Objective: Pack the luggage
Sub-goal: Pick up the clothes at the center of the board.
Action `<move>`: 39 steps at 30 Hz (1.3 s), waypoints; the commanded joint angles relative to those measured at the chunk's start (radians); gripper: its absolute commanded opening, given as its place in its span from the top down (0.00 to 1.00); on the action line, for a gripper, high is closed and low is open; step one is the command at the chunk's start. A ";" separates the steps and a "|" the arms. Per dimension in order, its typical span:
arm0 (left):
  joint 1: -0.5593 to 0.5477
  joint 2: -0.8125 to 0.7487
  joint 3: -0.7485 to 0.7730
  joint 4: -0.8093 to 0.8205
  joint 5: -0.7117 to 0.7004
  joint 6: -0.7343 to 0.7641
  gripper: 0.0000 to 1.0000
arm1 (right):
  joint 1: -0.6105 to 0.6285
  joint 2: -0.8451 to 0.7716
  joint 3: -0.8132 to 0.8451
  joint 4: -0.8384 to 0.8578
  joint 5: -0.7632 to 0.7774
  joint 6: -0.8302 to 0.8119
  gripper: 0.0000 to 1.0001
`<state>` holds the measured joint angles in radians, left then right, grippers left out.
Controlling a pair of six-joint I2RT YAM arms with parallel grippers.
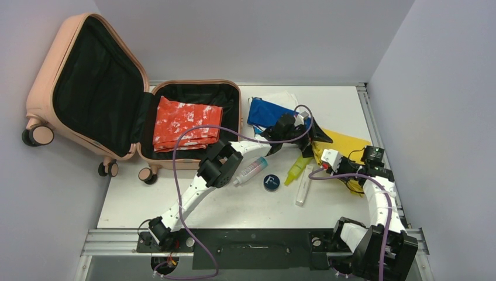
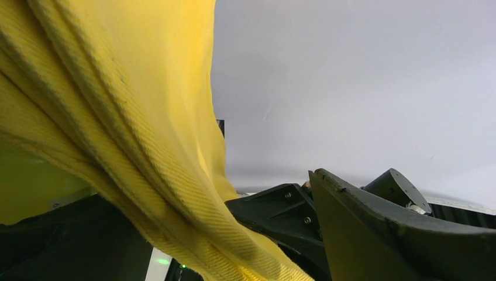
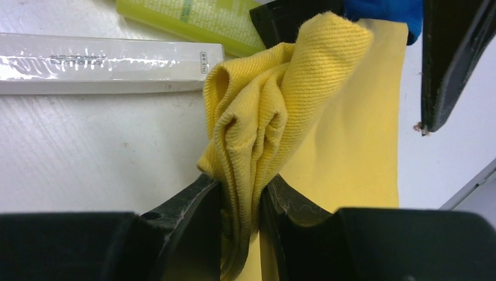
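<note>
Two arms meet at the yellow cloth on the right side of the tabletop. The luggage sits at far left, open. We see its lid leaning on the left wall and its base flat on the tabletop, with a folded red-and-white cloth inside.

Loose things beside the arms:
- blue pouch, just behind the left wrist, with a white cloth behind it
- clear tube with teal cap, beside the left forearm
- round dark tin, marked with a white "F"
- yellow-green tube
- long white box

The print on the tube and the box is too small for us to read.

The left arm stretches diagonally from its base across the tabletop. The left hand is spread wide, with the cloth draped between its fingers and not gripped.

The right arm is bent at the right edge, with its wrist pointing left. The right hand is pinched on a bunched fold of the yellow cloth, lifted just off the tabletop next to the white box.
</note>
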<state>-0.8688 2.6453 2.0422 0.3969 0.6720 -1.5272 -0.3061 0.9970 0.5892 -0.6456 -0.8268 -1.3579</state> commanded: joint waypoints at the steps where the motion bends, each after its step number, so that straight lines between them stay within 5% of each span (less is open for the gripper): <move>1: -0.010 0.076 -0.038 -0.033 -0.019 0.004 0.04 | 0.019 -0.008 0.028 -0.143 -0.190 -0.127 0.95; 5: -0.016 0.076 -0.065 0.107 -0.010 -0.035 0.03 | 0.032 0.016 0.027 -0.169 -0.179 -0.153 0.95; 7: -0.020 0.077 -0.070 0.144 -0.010 -0.049 0.22 | 0.038 0.026 0.021 -0.167 -0.161 -0.160 0.95; 9: -0.022 0.078 -0.072 0.137 -0.009 -0.064 0.52 | 0.039 0.033 0.014 -0.168 -0.140 -0.163 0.91; 13: -0.022 0.073 -0.086 0.112 -0.005 -0.062 0.88 | 0.039 0.031 0.008 -0.183 -0.098 -0.166 0.64; 15: -0.022 0.064 -0.094 0.110 -0.005 -0.059 1.00 | 0.035 0.026 0.015 -0.187 -0.082 -0.139 0.34; 17: -0.021 0.050 -0.099 0.099 -0.005 -0.049 1.00 | 0.029 0.030 0.034 -0.202 -0.060 -0.095 0.12; 20: -0.017 0.019 -0.098 0.079 -0.009 -0.016 1.00 | 0.008 0.089 0.117 -0.328 -0.067 -0.092 0.00; 26: -0.008 -0.074 -0.044 -0.133 -0.036 0.184 1.00 | -0.165 0.293 0.381 -0.748 -0.199 -0.286 0.07; 34: 0.014 -0.197 -0.028 -0.248 -0.046 0.402 1.00 | -0.241 0.267 0.476 -0.722 -0.219 -0.172 0.04; 39: 0.023 -0.222 0.011 -0.282 -0.041 0.484 1.00 | -0.261 0.217 0.447 -0.427 -0.148 0.228 0.05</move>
<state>-0.8680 2.5431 1.9709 0.1265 0.6369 -1.1656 -0.5495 1.2659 1.0313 -1.2793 -0.9573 -1.4395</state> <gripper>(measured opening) 0.208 0.955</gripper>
